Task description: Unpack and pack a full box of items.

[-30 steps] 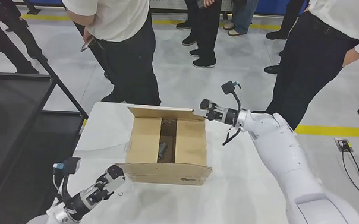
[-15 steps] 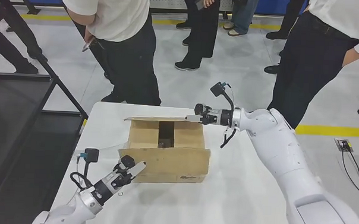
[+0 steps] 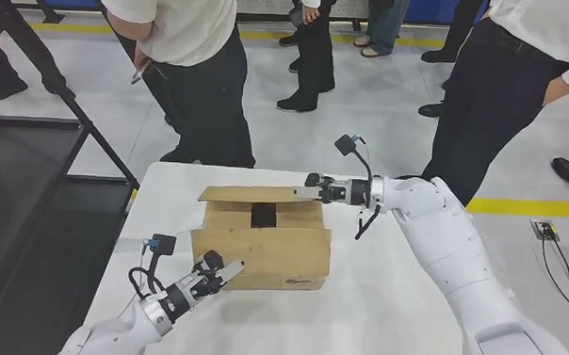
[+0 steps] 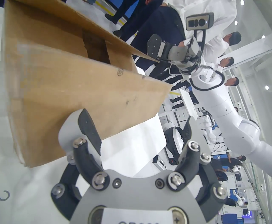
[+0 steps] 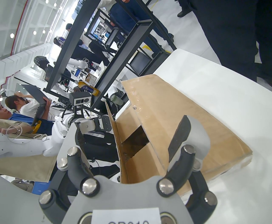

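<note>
A brown cardboard box (image 3: 262, 241) stands mid-table. Its two side flaps are folded in, leaving a dark gap (image 3: 262, 214) between them. My right gripper (image 3: 308, 191) is at the right end of the far flap (image 3: 251, 193), which tilts up over the box. In the right wrist view the gripper (image 5: 129, 135) is open with that flap's edge (image 5: 118, 148) running between its fingers. My left gripper (image 3: 223, 265) is open at the box's near left corner, under the raised front flap (image 4: 85, 89); one pad (image 4: 89, 127) lies against the cardboard.
The white table (image 3: 384, 299) has free room to the right of the box and in front of it. A black metal frame (image 3: 79, 133) stands off the table's left side. Several people stand close beyond the far edge.
The far and front flaps, lying outward before, have swung up toward the box top. My left gripper moved right to the front flap. My right gripper shifted slightly left with the far flap.
</note>
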Controlling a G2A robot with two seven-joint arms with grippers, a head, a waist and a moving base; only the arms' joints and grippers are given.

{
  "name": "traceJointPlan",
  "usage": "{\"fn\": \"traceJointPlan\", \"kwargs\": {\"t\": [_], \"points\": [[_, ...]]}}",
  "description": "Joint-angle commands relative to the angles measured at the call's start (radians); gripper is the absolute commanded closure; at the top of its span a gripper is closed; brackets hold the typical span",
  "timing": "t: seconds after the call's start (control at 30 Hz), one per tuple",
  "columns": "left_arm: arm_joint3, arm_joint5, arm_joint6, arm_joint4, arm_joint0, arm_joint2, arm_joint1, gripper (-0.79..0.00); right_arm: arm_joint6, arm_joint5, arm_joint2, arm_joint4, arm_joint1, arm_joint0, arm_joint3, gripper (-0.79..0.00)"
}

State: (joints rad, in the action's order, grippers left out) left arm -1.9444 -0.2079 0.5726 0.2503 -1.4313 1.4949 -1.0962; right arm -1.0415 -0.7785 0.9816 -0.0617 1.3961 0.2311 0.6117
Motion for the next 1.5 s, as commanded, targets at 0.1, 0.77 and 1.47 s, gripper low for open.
{"fn": "traceJointPlan", "kwargs": {"t": [0.1, 0.77, 1.47], "points": [[-0.003, -0.016, 0.005, 0.003, -0.011, 0.007, 0.002, -0.785, 0.001, -0.001, 0.0, 0.002, 0.0, 0.0, 0.0, -0.785], [0.028, 0.08, -0.032, 0.029, 0.063, -0.04, -0.005, -0.785, -0.114, 0.42, 0.018, -0.142, -0.008, 0.036, 0.11, -0.785], [0.046, 0.148, -0.081, 0.086, 0.095, -0.095, -0.013, -0.785, -0.066, 0.559, 0.013, -0.114, -0.016, 0.097, 0.189, -0.785]]}}
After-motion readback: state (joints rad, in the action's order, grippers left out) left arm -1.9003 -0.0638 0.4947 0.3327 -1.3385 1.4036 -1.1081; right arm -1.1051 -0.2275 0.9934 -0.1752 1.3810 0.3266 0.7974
